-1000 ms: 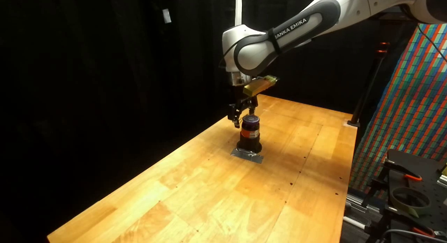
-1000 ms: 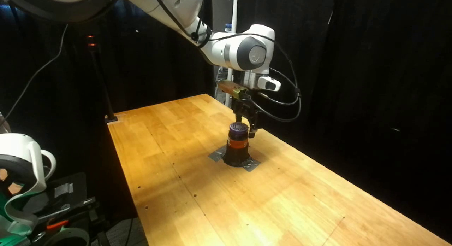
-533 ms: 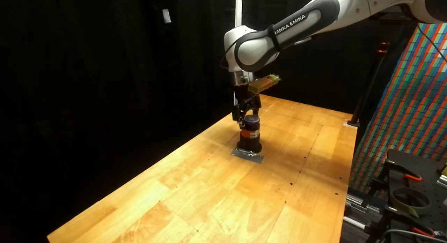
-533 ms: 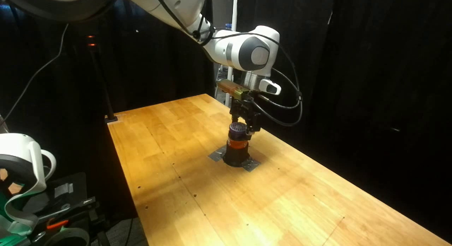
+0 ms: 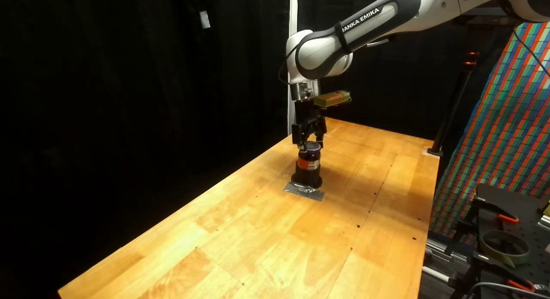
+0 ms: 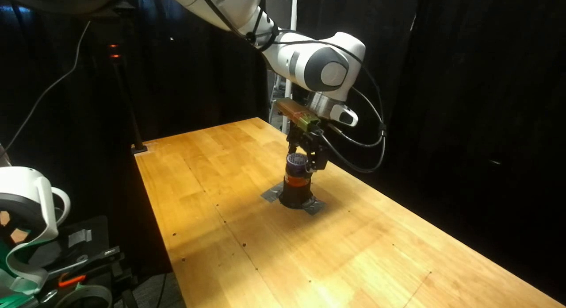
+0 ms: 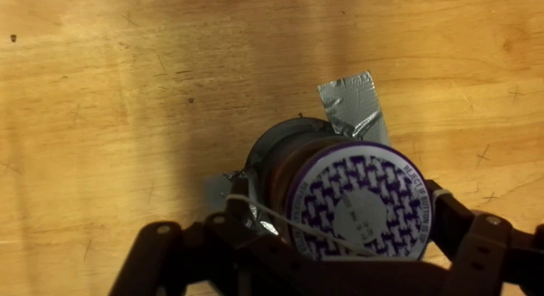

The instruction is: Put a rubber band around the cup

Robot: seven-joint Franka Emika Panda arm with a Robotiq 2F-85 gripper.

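Observation:
The cup (image 5: pixel 308 163) is a dark cylindrical jar with a purple-patterned lid (image 7: pixel 361 219) and an orange-red band (image 6: pixel 297 180). It stands upright in a black base (image 6: pixel 295 197) on the table. My gripper (image 5: pixel 312 147) is open just above the cup, with its fingers spread on either side of the lid. A pale rubber band (image 7: pixel 293 223) is stretched between the fingers, looped round the left (image 7: pixel 238 204) and right (image 7: pixel 446 211) ones in the wrist view. One strand crosses over the lid. The right finger is close to the lid's edge; I cannot tell if it touches.
Grey tape (image 7: pixel 355 104) holds the base to the wooden table (image 5: pixel 275 247). A dark post (image 5: pixel 453 101) stands at the table's far corner. A cart with a tape roll (image 5: pixel 505 247) is beside the table. A cable (image 6: pixel 353 166) hangs from the wrist.
My gripper has shifted slightly sideways at the cup's lid, and the wrist has tilted. The fingers stay spread. The cup has not moved.

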